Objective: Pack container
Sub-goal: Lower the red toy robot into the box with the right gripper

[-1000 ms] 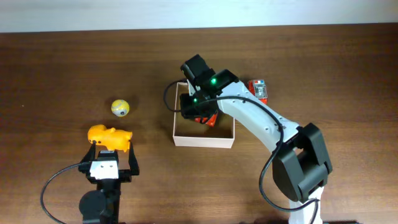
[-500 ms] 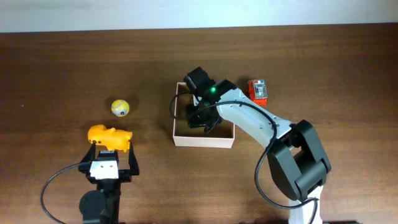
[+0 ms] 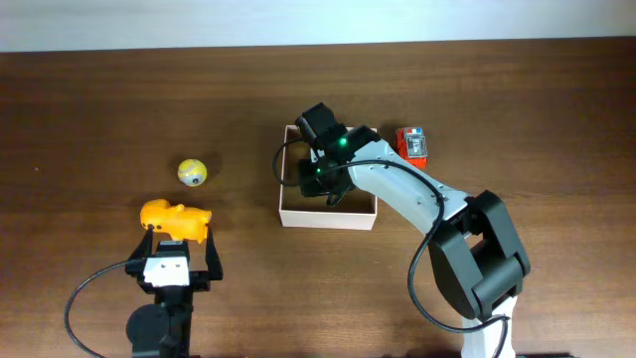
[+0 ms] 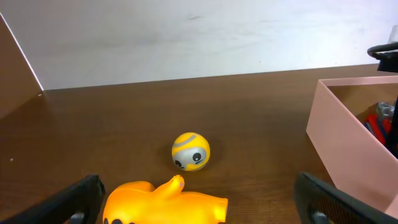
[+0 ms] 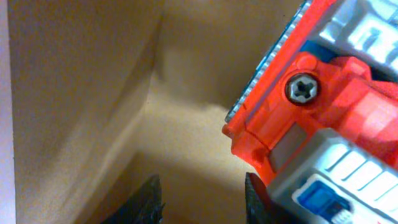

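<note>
Since the left gripper [image 3: 180, 254] sits nearest the base with its jaws spread to their widest and nothing between them, the orange toy animal [image 3: 176, 218] just beyond it at 12 o'clock is judged to be lined up for a later pick. The yellow ball [image 3: 193, 172] lies farther out, at 1 o'clock from that toy, loose on the table [image 3: 99, 99]. The container [image 3: 328, 220] stands at 3 o'clock from the orange toy, and the right gripper [image 5: 199, 200] is lowered inside it, presumably to place its load low rather than drop it. Its jaws are part-closed; whether they grip the red-and-grey toy [image 5: 311, 112] cannot be determined. A second red toy [image 3: 412, 143] lies outside, at 2 o'clock from the container. The overhead view hides the container's contents under the arm. Only the right wrist view shows the tan floor, a corner and the toy close to the jaws. The left wrist view best shows the ball's painted face.
</note>
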You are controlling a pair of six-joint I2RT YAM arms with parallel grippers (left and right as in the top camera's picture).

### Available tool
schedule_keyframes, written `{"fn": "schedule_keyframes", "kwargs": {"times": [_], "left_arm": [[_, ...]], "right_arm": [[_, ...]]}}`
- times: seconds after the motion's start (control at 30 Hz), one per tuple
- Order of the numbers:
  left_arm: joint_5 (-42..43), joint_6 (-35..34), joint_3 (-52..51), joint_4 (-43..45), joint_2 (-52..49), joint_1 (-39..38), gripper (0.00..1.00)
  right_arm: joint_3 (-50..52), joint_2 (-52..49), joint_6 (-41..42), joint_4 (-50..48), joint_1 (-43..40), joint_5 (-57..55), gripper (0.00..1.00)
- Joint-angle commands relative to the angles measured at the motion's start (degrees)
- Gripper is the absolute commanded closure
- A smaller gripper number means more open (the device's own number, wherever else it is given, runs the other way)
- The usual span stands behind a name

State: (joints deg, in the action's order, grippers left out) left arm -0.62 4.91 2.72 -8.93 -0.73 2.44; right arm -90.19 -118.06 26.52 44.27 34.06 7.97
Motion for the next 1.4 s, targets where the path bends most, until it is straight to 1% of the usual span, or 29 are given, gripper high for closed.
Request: {"fn": "schedule_keyframes", "kwargs": {"times": [0.0, 0.13, 0.3, 0.57, 0.6, 0.7, 1.37], "left_arm": [[0.7, 0.5, -0.2, 0.0, 0.4, 0.3, 0.01], [0.7, 0.5, -0.2, 0.0, 0.4, 0.3, 0.01], [0.7, 0.5, -0.2, 0.0, 0.4, 0.3, 0.01], [0.7, 0.5, -0.2, 0.0, 0.4, 0.3, 0.01], [0.7, 0.5, -0.2, 0.0, 0.4, 0.3, 0.01], [0.7, 0.5, -0.2, 0.0, 0.4, 0.3, 0.01], [0.7, 0.5, -0.2, 0.0, 0.4, 0.3, 0.01]], "right_arm": [[0.3, -0.6, -0.8, -1.1, -0.3, 0.5, 0.62], [0.3, -0.6, -1.0, -5.6, -0.2, 6.3, 0.62], [0.3, -0.6, -1.0, -8.3, 0.0, 6.4, 0.62], [0.3, -0.6, -1.0, -7.3, -0.1, -0.1, 0.63], [0.3, -0.6, -1.0, -7.0, -0.1, -1.2, 0.64], [0.3, -0.6, -1.2, -6.4, -0.1, -2.3, 0.66], [0.3, -0.6, -1.2, -0.9, -0.1, -10.3, 0.67]]}}
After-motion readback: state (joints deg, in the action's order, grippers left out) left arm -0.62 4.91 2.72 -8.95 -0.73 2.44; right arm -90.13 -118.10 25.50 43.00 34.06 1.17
